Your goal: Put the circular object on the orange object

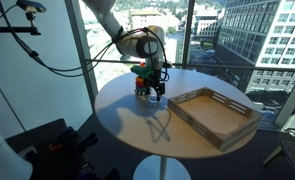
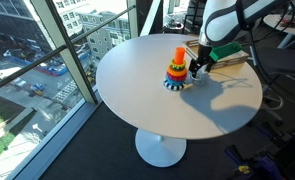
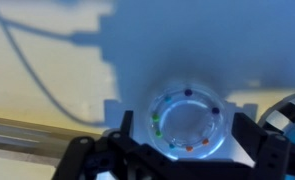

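We see a round white table (image 2: 202, 118) on a single pedestal foot (image 2: 159, 150), standing on a dark floor (image 2: 87, 165) close beside floor-to-ceiling windows (image 2: 47, 50). Daylight comes in through the glass and lays soft shadows across the tabletop. Outside we look onto tall city buildings (image 1: 277, 35) and a street (image 2: 27, 78) below.

- My table (image 1: 122, 115) is round and white, on a single central foot, seen in both exterior views (image 2: 152, 105).
- The toy (image 2: 177, 68) stands upright on it, blue base down, towards the window side.
- The tray (image 1: 215, 116) lies flat on it, near the toy but apart from it, reaching the table's edge.
- The ring (image 3: 190, 122) shows against the tabletop in the wrist view; I cannot tell whether it rests there.
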`<state>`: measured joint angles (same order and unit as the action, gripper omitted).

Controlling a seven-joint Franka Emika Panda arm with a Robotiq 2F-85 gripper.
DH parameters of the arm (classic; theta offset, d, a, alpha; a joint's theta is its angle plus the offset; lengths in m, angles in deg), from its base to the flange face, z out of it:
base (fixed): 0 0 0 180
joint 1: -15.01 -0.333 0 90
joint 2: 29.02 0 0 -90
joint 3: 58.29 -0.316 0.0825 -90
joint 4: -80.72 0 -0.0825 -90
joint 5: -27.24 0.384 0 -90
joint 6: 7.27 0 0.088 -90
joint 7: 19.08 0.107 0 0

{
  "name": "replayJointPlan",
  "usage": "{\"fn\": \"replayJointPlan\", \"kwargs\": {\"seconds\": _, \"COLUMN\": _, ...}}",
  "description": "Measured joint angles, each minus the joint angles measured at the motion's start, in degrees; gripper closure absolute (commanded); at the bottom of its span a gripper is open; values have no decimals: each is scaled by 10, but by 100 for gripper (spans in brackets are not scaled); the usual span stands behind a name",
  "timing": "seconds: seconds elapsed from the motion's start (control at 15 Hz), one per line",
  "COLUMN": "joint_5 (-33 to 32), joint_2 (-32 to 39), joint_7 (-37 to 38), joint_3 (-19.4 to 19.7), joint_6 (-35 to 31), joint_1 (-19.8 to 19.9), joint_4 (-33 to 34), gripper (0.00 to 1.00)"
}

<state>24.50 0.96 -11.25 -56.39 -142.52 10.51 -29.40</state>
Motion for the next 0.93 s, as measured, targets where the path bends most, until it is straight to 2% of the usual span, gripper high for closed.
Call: {"fn": "replayJointPlan", "kwargs": {"seconds": 0.93, "joint_5": 0, "joint_2": 36, "joint_7": 11, "joint_3": 0, "joint_6": -1, "joint_1": 0, "joint_4": 37, "gripper": 0}}
